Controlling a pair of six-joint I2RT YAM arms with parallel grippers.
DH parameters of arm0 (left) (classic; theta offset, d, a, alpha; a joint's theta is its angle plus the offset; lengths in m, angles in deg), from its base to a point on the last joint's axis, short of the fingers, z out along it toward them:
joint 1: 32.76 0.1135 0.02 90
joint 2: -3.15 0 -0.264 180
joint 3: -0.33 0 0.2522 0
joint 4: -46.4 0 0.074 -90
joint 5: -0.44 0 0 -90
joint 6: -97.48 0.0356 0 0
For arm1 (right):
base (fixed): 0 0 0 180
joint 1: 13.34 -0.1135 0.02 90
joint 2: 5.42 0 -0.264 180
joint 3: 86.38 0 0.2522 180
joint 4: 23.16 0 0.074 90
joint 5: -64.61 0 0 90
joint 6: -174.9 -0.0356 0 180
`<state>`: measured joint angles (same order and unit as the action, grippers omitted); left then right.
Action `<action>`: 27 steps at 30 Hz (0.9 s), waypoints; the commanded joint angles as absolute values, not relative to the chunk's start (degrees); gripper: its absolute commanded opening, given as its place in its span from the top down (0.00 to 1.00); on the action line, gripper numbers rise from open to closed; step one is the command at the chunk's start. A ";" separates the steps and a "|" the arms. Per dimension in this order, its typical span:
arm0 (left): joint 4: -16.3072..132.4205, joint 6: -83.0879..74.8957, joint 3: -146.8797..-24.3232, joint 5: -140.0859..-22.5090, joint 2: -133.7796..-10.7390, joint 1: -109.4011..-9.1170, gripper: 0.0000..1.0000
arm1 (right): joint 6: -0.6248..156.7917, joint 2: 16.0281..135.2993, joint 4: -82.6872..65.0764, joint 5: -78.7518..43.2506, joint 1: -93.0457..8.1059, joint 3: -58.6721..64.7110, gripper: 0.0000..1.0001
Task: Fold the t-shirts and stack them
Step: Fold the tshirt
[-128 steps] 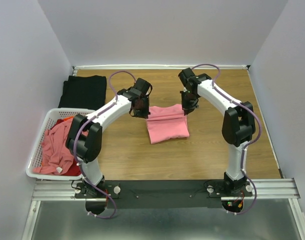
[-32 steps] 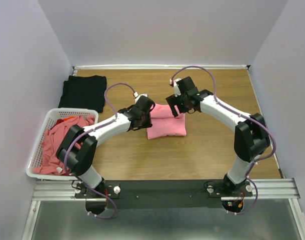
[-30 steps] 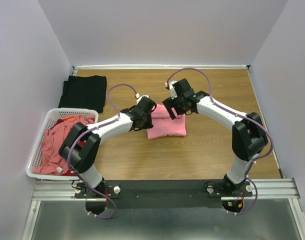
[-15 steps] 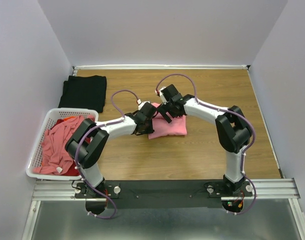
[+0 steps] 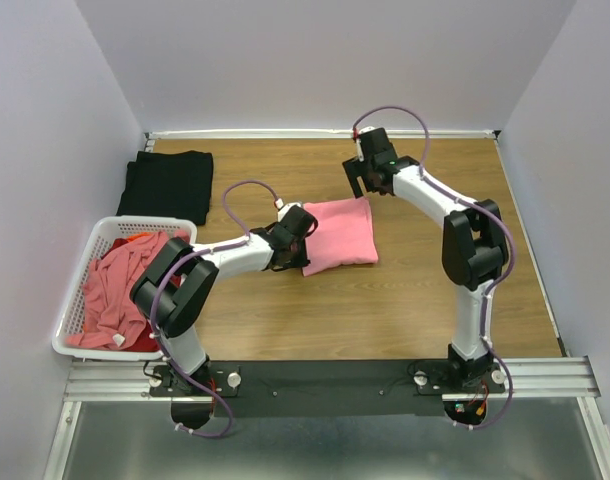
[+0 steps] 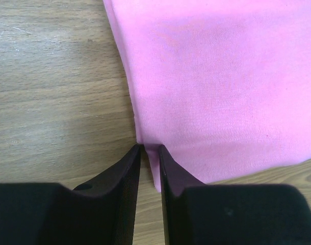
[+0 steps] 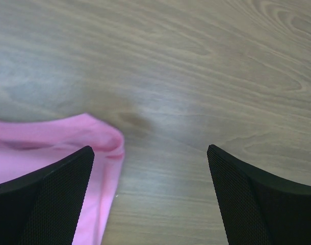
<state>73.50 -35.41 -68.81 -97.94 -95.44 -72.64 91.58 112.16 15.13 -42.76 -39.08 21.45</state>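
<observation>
A folded salmon-pink t-shirt [image 5: 341, 234] lies flat in the middle of the table. My left gripper [image 5: 305, 243] sits at its near-left edge. In the left wrist view the left gripper [image 6: 149, 149] is shut on a thin strip of the pink t-shirt [image 6: 222, 87] at that edge. My right gripper [image 5: 359, 188] hovers just past the shirt's far corner. Seen from the right wrist, the right gripper [image 7: 150, 148] stands open over bare wood, with the pink t-shirt's rolled corner [image 7: 53, 148] beside its left finger. A folded black t-shirt [image 5: 169, 184] lies at the far left.
A white slatted basket [image 5: 145, 221] stands at the left edge, holding crumpled pink t-shirts [image 5: 110, 290] and some red cloth [image 5: 135, 240]. Walls close in the table on the left, back and right. The wooden tabletop [image 5: 425, 290] stretches to the right of the pink shirt.
My right gripper has come off the pink t-shirt and drawn back past its far corner. The shirt now lies flatter and slightly turned. The left gripper stays at the shirt's near-left edge.
</observation>
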 commanded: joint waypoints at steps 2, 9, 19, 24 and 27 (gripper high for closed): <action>77.81 -35.23 -68.97 -101.06 -95.65 -73.10 0.70 | 81.85 111.41 18.37 -39.22 -36.55 23.37 0.03; 81.34 -35.94 -72.49 -103.10 -87.30 -72.75 0.57 | 70.67 96.72 18.46 -17.33 -36.37 13.00 0.29; 75.73 -33.30 -74.61 -93.88 -87.11 -72.75 0.62 | 61.61 88.45 7.24 3.43 -35.23 -5.98 0.64; 71.77 -33.38 -73.46 -89.91 -93.87 -72.75 0.62 | 57.04 88.62 -6.12 9.40 -31.72 -22.04 0.69; 70.80 -33.47 -72.41 -90.35 -97.83 -72.66 0.63 | 55.98 90.90 -11.05 11.34 -29.00 -27.33 0.73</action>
